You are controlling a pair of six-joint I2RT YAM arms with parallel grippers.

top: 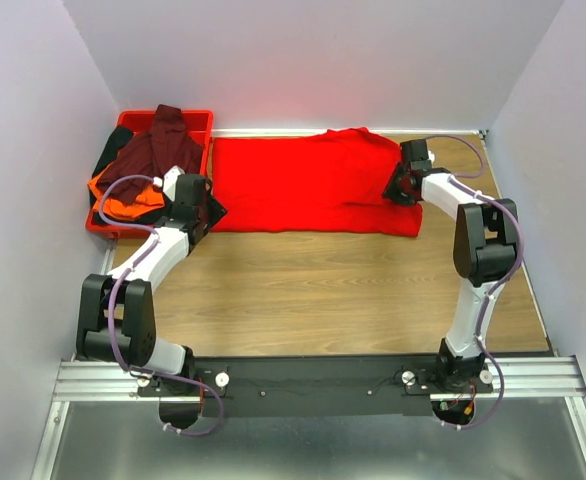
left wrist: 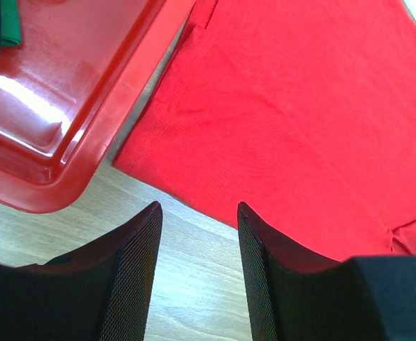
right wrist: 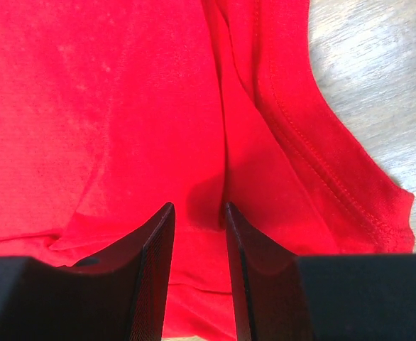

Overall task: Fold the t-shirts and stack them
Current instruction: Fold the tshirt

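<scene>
A bright red t-shirt (top: pixel 313 185) lies spread flat across the back of the table. My left gripper (top: pixel 210 212) is open at its near left corner; in the left wrist view the gripper (left wrist: pixel 197 209) is empty over bare wood, with the shirt's hem (left wrist: pixel 300 121) just ahead of the tips. My right gripper (top: pixel 401 186) is open over the shirt's right end; in the right wrist view the gripper (right wrist: pixel 197 207) straddles a raised fold in the red cloth (right wrist: pixel 108 106). The dark maroon shirt (top: pixel 160 148), orange shirt (top: pixel 123 200) and black shirt (top: pixel 108 155) lie heaped in the tray.
The rigid red plastic tray (top: pixel 201 122) stands at the back left, its corner (left wrist: pixel 87 85) close to my left gripper. A bit of green cloth (left wrist: pixel 9 21) shows in it. White walls enclose the table on three sides. Bare wood (top: pixel 323 290) lies in front of the shirt.
</scene>
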